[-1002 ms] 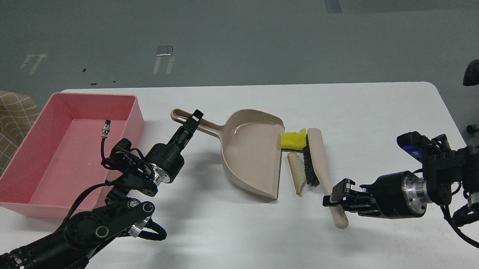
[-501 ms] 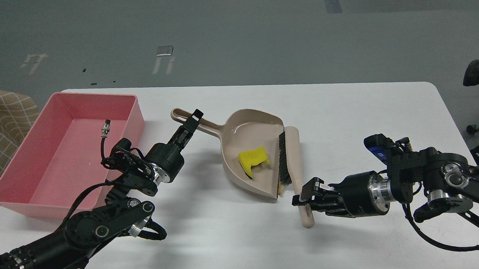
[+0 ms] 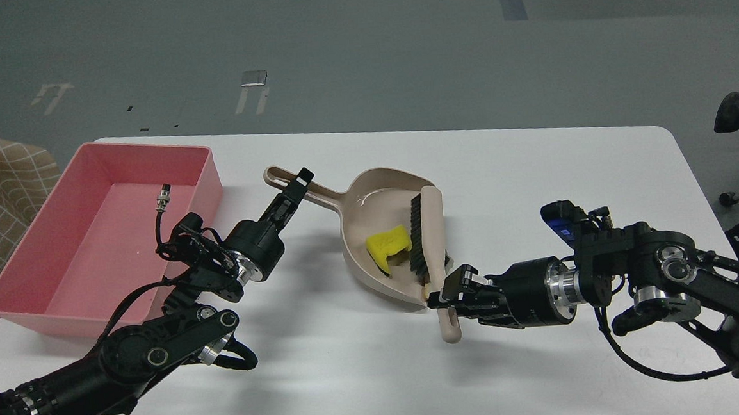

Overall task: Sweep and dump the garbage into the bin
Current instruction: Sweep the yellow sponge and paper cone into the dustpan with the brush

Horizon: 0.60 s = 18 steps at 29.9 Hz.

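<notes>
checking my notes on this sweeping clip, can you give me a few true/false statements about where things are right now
1. The yellow sponge chunk lies inside the beige dustpan. True.
2. The pink bin already holds the sponge chunk. False: no garbage shows in it; the sponge is in the dustpan.
3. The right gripper holds the brush by its handle. True.
4. The brush lies flat on the table, well clear of the dustpan. False: its bristle head is over the dustpan's open mouth.
5. The left gripper is at the dustpan's handle. True.
6. The dustpan is lifted above the bin. False: it sits on the white table, right of the bin.
</notes>
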Motion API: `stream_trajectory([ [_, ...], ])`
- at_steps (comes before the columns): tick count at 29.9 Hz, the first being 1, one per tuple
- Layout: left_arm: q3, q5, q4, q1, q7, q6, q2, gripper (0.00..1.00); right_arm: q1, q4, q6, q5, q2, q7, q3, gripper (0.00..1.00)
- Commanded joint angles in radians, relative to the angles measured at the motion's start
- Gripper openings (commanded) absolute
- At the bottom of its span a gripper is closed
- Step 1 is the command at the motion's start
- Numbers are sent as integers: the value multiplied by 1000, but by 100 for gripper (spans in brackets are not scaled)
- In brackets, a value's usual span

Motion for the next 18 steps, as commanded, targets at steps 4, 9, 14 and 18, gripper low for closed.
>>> stream_trajectory([
  [4, 0, -5, -1, 0, -2, 0, 0, 0, -2, -32, 0, -1, 62, 1, 12, 0],
  [9, 0, -9, 1, 0, -2, 0, 0, 0, -3, -60, 0, -3, 108, 1, 37, 0],
  [14, -1, -11, -1, -1, -2, 0, 0, 0, -5, -75, 0, -3, 155, 1, 61, 0],
  [18, -1, -12, -1, -4, -2, 0, 0, 0, -6, -75, 0, -3, 181, 1, 72, 0],
])
